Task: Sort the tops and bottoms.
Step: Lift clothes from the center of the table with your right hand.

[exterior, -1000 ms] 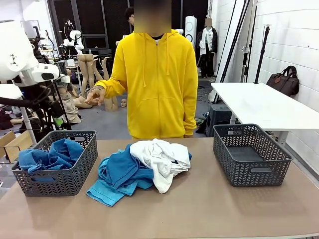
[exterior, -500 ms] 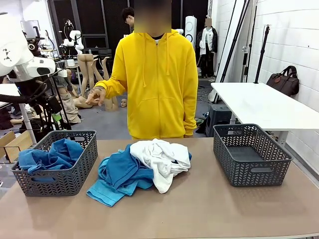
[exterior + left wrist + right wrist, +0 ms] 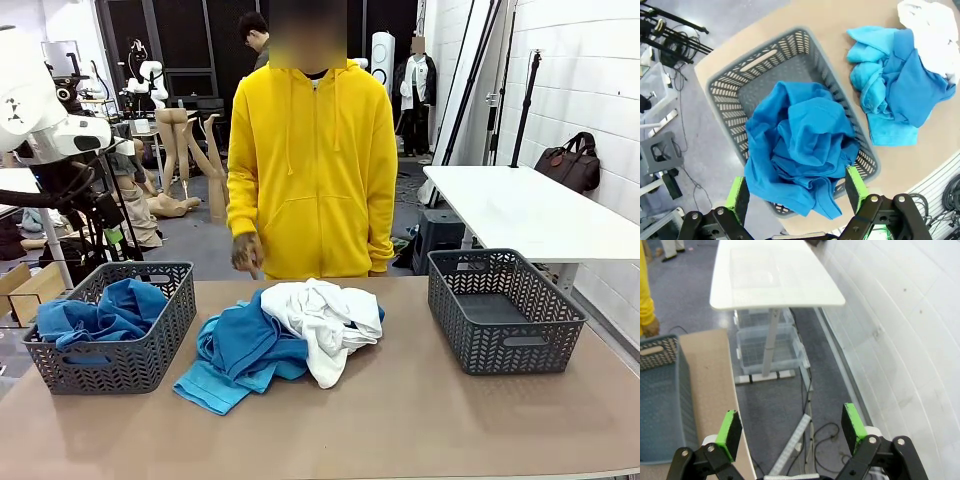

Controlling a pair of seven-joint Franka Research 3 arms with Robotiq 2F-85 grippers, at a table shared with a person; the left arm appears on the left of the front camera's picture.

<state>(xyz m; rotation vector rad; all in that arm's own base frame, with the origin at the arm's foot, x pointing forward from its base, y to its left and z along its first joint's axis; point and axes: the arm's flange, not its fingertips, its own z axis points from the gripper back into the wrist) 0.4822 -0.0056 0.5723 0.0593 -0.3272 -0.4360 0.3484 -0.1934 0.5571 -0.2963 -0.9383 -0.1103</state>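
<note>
Person's hand [image 3: 246,252] drops from out at the side to the far table edge, so no handover.

Left gripper [image 3: 796,190] is wide open and empty above the royal blue cloth garment [image 3: 800,145] in the left grey mesh basket [image 3: 735,85]. Right gripper [image 3: 790,429] is wide open and empty.

White cloth garment [image 3: 325,315], second royal blue garment [image 3: 245,340] and turquoise cloth garment [image 3: 208,388] are heaped mid-table, unsorted.

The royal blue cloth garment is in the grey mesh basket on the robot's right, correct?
No. The front view shows the royal blue cloth garment in the grey mesh basket on the robot's left, not its right.
</note>
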